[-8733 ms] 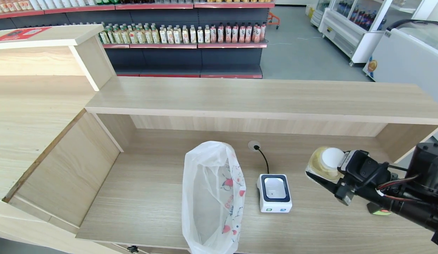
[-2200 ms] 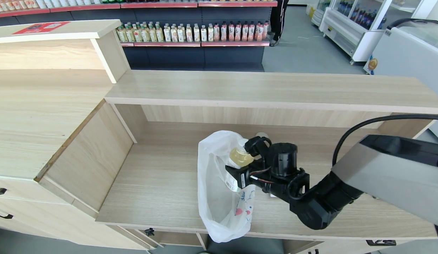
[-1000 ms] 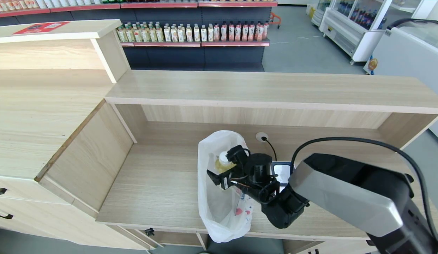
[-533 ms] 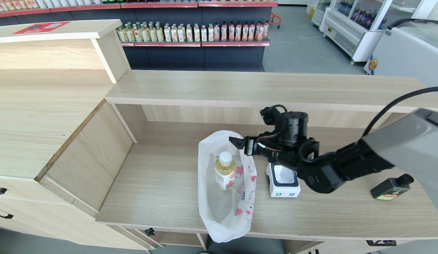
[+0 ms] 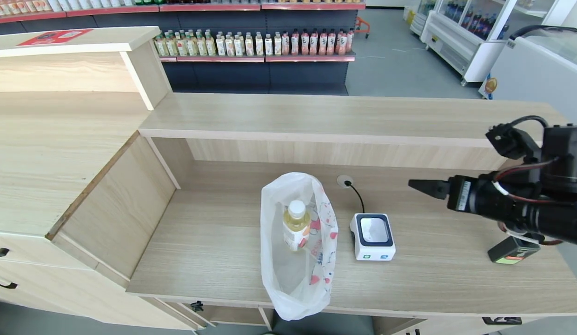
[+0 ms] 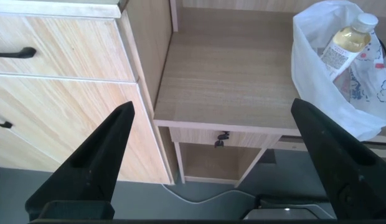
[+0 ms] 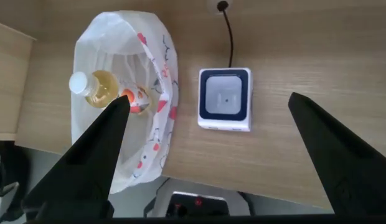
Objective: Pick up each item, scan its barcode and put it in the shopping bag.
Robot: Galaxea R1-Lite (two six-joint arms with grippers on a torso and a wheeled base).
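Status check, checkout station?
Left gripper open, right gripper open, both empty. Bottle inside shopping bag. Scanner unobstructed; small dark item by right arm.

I'm getting bright, even overhead store light, soft shadow sitting under the counter ledge [image 5: 344,135], scanner [image 5: 372,231] window reflecting pale glare, head cam bowing edges twd corners
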